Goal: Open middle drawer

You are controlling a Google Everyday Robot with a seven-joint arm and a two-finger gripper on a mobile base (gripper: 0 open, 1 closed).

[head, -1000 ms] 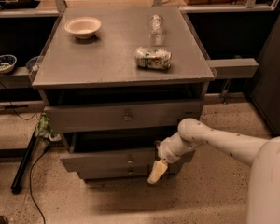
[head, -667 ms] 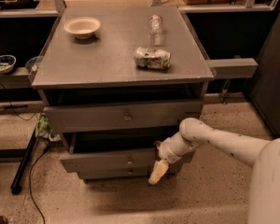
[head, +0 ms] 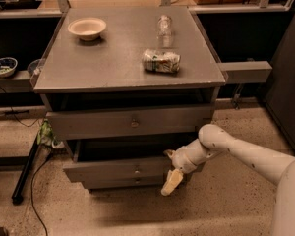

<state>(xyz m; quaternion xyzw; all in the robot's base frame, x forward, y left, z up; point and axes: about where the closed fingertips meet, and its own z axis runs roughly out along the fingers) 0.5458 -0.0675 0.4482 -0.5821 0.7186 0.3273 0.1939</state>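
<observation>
- The middle drawer (head: 118, 170) of the grey cabinet (head: 128, 75) is already part-way out. Its flat front stands forward of the cabinet body, and a dark strip of its inside shows behind it, under the uppermost drawer (head: 132, 123).
- The gripper (head: 171, 178) is at the right end of that drawer front, low down, with the pale arm (head: 236, 149) reaching in from the right. It looks to be against the front's end rather than at the small centre knob (head: 136, 171).
- The gripper is open, and it does not have hold of the front.
- To my eye the step in hand is the pull itself, and it seems well along. The drawer is open, but probably not at full travel.
- The next move calls for a straight draw outward along the drawer's run. Contact this far off-centre could skew the drawer, and a slip off the end would leave it where it is.
- The lowest drawer (head: 128, 183) sits just below and should be left alone.
- Against a second ago, the arm's round joint has drawn back a little to the right. The gripper has gone with it, and the drawer front sits slightly further out, with more dark showing.
- The bowl (head: 87, 28), bottle (head: 164, 24) and can (head: 161, 61) on top have not shifted.
</observation>
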